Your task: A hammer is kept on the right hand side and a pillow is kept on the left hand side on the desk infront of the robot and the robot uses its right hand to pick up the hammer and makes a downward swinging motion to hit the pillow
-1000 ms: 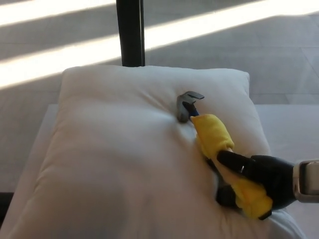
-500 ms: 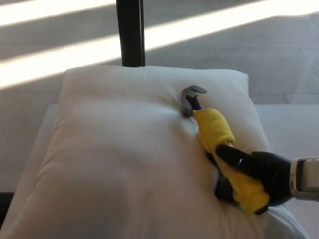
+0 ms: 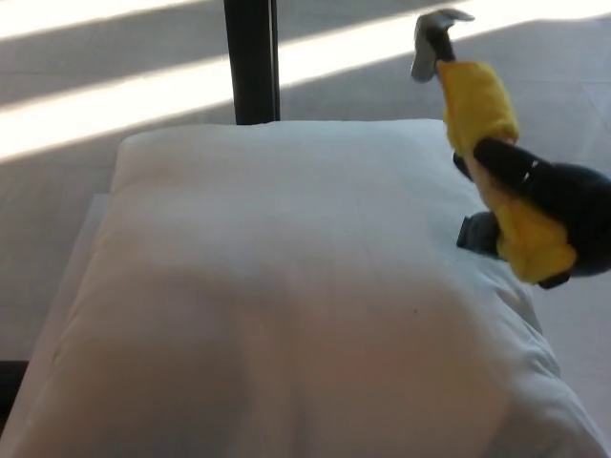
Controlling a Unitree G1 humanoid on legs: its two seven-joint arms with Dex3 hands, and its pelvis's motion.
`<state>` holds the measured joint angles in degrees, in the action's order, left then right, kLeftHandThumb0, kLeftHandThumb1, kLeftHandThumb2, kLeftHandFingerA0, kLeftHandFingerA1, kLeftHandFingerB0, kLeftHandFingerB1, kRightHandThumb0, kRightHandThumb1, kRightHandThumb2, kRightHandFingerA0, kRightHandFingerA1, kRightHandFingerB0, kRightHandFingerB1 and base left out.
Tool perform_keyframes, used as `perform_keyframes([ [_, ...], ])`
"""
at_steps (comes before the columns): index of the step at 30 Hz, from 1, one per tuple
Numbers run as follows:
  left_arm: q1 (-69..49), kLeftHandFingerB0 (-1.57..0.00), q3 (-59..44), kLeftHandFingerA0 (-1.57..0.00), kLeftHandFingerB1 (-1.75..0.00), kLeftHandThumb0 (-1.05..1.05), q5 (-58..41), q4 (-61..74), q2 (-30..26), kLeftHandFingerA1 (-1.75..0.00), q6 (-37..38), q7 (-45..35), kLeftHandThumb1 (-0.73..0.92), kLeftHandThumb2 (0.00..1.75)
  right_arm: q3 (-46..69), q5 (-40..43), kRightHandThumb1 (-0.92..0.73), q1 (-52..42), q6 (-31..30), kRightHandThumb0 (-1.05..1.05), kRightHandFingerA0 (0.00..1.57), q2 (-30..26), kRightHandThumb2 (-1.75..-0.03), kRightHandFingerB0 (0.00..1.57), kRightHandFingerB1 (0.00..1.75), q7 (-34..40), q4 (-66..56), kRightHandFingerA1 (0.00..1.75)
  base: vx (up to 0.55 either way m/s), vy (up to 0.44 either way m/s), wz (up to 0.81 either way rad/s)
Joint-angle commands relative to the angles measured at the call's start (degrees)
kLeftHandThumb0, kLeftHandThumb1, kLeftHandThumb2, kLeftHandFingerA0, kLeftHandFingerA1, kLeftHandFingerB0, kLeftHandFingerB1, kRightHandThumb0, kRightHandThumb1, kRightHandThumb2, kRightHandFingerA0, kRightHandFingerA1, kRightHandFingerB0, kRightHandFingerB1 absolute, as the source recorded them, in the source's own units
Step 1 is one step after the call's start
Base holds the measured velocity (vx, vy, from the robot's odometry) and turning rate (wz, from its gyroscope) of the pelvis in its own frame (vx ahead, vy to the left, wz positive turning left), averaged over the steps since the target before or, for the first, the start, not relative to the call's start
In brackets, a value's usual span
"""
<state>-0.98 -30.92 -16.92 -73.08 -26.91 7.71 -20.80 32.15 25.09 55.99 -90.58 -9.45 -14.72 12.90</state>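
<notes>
A large white pillow (image 3: pixel 277 296) fills most of the head view, lying on the desk. My right hand (image 3: pixel 554 205) is at the right edge, shut on the yellow handle of the hammer (image 3: pixel 477 114). The hammer is raised above the pillow's far right corner, its grey metal head (image 3: pixel 431 38) up near the top of the picture and clear of the pillow. My left hand does not show.
A dark vertical post (image 3: pixel 251 59) stands behind the pillow at top centre. Bright bands of sunlight cross the floor (image 3: pixel 115 105) beyond. A strip of the white desk (image 3: pixel 81 248) shows along the pillow's left side.
The hammer head was pressed into the pillow's far right part; my right hand has since swung it up and to the right, off the pillow. The dent has smoothed out.
</notes>
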Motion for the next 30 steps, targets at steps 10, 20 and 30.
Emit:
perform_keyframes([
  [10,-0.9,-0.39,0.1,-0.57,-0.57,-0.71,-0.1,-0.1,-0.8,-0.64,0.6,0.7,0.6,1.0,9.2,-1.3,-0.87,5.7,2.1,-0.35,1.03,-6.5,-0.88,0.54,1.73,3.5,1.3,1.75,0.0,0.0,0.0],
  [20,-0.5,-0.48,-1.1,-0.66,-0.47,-0.69,-1.1,-0.2,-1.2,-0.56,-0.4,1.0,0.77,0.63,1.8,-7.9,-0.81,-5.5,18.7,-0.29,1.0,-13.1,-1.01,0.63,1.75,5.6,7.3,1.75,0.0,0.0,0.0],
  [30,-0.5,-0.35,-0.2,-0.54,-0.57,-0.7,-0.2,0.1,-2.0,-0.65,0.4,-0.3,0.62,1.02,-14.3,-19.8,-0.68,-19.2,37.4,-0.17,0.93,-17.9,-1.04,0.67,1.67,6.2,3.9,1.75,0.0,0.0,0.0],
])
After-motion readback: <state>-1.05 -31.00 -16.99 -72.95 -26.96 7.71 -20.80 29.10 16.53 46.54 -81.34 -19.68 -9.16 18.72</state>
